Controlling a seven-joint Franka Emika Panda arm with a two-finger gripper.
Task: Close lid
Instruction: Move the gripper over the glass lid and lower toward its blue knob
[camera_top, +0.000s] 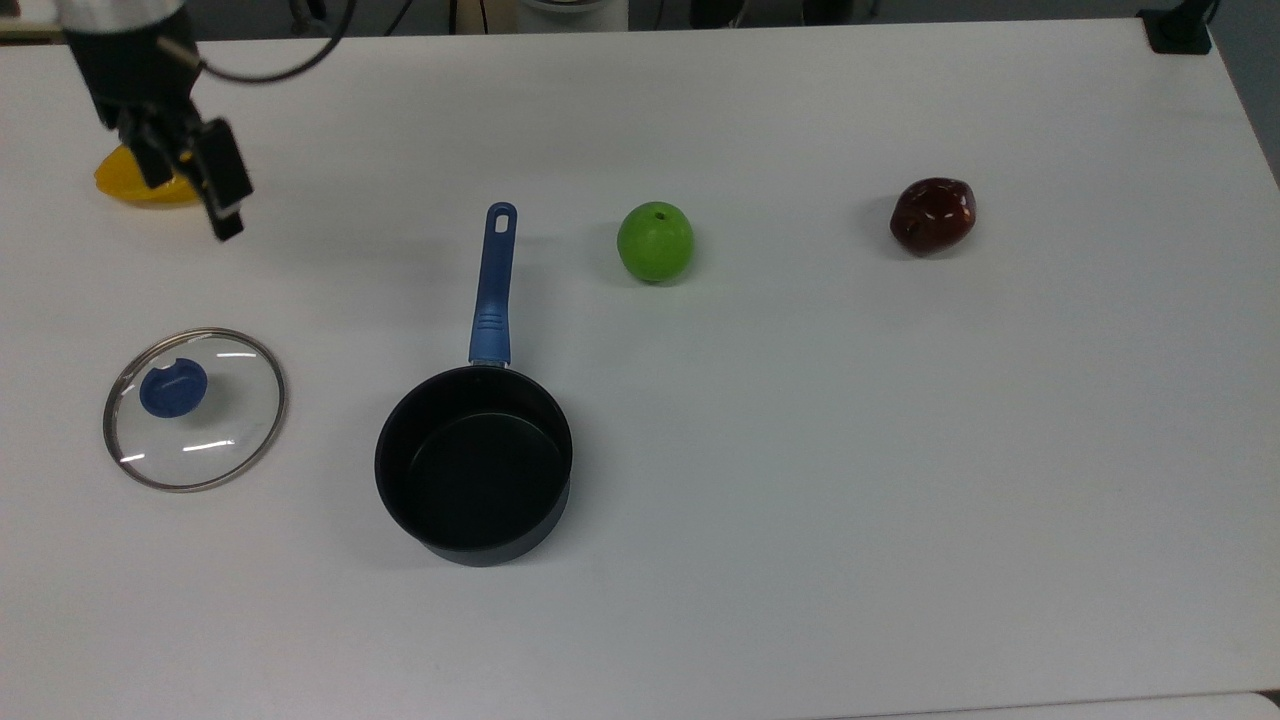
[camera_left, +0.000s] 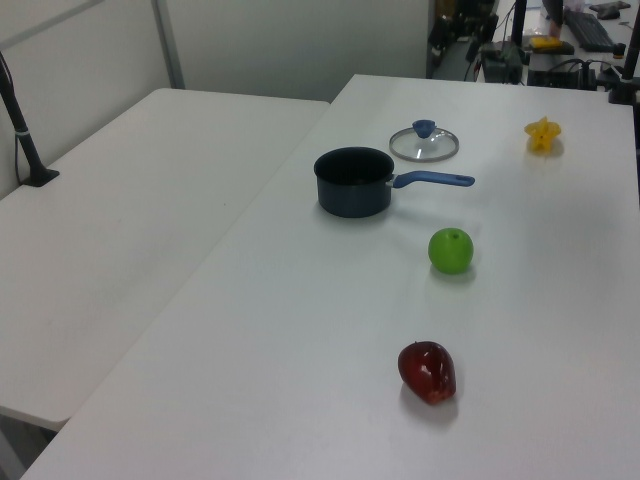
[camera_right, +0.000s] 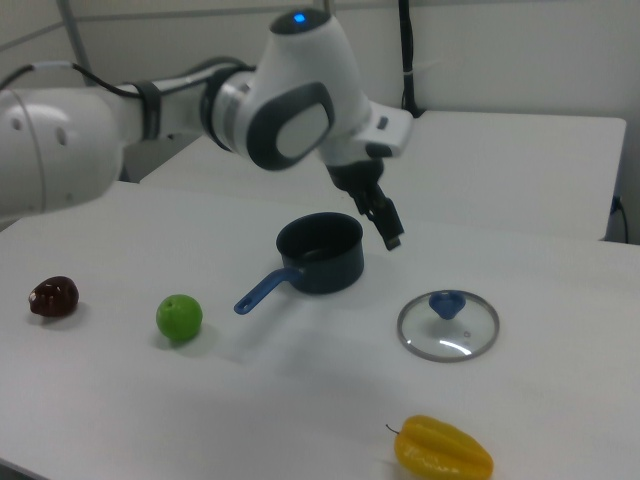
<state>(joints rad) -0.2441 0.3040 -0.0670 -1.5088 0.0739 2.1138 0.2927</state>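
Observation:
The lid (camera_top: 215, 425) is clear glass with a metal rim and a blue knob (camera_top: 173, 387). It lies flat on the white table at the top view's left, apart from the saucepan. The open black saucepan (camera_top: 473, 465) with its long blue handle (camera_top: 493, 285) stands to the lid's right. My gripper (camera_top: 195, 208) hangs open and holds nothing at the top view's upper left, well above the lid in the picture. In the right view the gripper (camera_right: 385, 228) hovers over the table between the saucepan (camera_right: 320, 252) and the lid (camera_right: 447, 325). The left view shows the lid (camera_left: 424, 143) behind the saucepan (camera_left: 352, 180).
A yellow starfruit (camera_top: 140, 188) lies partly behind my gripper. A green apple (camera_top: 655, 241) sits right of the pan handle, and a dark red fruit (camera_top: 932, 215) lies farther right. A second table (camera_left: 130, 220) adjoins at the left view's left.

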